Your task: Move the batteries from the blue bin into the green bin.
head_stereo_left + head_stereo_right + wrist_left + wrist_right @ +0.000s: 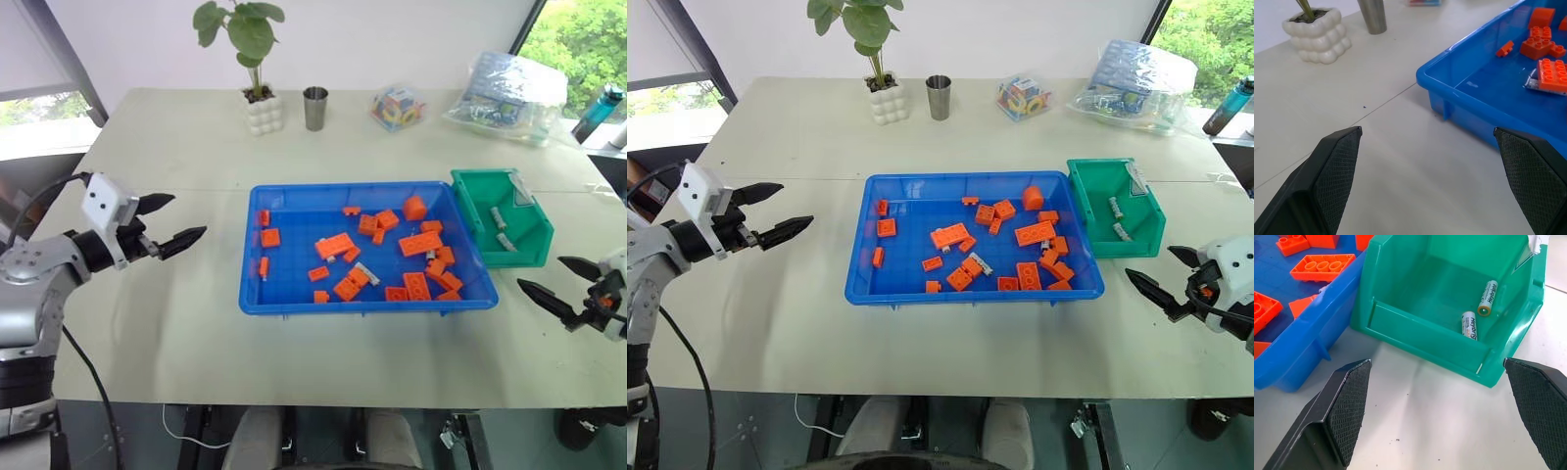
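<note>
Ahead of right gripper (1437, 406): 2 batteries (1469, 325).

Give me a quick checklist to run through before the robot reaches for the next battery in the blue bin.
1. Left gripper open and empty: ok.
2. Right gripper open and empty: ok.
3. Green bin upright beside the blue bin: ok.
4. Two batteries already in the green bin: ok.
5. A battery left in the blue bin, partly under an orange brick: not ok, pickup is crowded.
6. More batteries hidden under bricks: cannot tell.
</note>
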`<act>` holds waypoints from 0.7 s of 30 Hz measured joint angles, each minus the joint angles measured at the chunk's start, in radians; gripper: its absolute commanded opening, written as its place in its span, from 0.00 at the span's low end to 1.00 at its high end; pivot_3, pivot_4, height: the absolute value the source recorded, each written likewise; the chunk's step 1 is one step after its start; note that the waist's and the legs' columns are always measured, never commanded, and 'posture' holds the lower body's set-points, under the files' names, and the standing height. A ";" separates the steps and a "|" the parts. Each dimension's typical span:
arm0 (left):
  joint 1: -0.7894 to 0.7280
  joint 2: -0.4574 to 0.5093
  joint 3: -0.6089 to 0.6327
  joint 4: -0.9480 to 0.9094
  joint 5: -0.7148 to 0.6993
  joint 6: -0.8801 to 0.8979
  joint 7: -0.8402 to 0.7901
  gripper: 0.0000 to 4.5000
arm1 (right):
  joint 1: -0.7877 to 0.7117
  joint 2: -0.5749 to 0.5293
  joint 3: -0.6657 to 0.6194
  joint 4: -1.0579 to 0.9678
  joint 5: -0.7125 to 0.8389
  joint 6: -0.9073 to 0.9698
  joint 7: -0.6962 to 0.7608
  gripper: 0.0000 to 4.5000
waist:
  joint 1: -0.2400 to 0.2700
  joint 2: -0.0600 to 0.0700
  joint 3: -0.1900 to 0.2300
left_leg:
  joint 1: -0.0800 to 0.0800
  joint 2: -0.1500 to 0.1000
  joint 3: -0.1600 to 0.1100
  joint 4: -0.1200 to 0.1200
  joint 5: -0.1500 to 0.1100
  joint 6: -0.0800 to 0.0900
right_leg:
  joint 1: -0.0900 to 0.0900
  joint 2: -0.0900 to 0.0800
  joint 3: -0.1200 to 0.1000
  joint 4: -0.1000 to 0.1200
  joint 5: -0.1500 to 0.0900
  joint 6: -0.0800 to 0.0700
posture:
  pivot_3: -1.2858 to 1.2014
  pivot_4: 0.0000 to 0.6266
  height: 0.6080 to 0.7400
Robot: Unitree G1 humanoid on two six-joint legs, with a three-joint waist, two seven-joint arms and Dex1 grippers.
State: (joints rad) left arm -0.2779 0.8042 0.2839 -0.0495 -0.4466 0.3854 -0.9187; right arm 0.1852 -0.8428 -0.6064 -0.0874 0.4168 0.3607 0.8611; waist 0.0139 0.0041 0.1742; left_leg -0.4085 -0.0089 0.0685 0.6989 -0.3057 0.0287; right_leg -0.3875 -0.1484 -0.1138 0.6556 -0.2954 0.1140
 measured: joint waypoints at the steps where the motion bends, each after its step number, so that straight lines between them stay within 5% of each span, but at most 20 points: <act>1: -0.003 0.000 -0.002 0.000 0.000 0.000 -0.003 1.00 | 0.000 0.000 0.000 -0.004 0.000 0.000 -0.001 0.99 | 0.000 0.000 0.000 | 0.000 0.000 0.000 0.000 0.000 0.000 | 0.000 0.000 0.000 0.000 0.000 0.000 | 0.52 0.24 0.63; 21: -0.004 0.001 -0.004 -0.013 -0.022 0.059 -0.012 1.00 | -0.001 0.000 0.002 -0.026 0.016 0.029 -0.010 0.99 | -0.001 0.000 0.000 | 0.000 0.000 0.000 0.000 0.000 0.000 | 0.000 0.000 0.000 0.000 0.000 0.000 | 0.52 0.24 0.63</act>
State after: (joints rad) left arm -0.2823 0.8048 0.2803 -0.0628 -0.4684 0.4445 -0.9304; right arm 0.1837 -0.8429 -0.6041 -0.1134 0.4328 0.3893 0.8512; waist 0.0134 0.0041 0.1742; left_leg -0.4085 -0.0089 0.0686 0.6989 -0.3057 0.0287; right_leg -0.3876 -0.1484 -0.1138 0.6556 -0.2954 0.1140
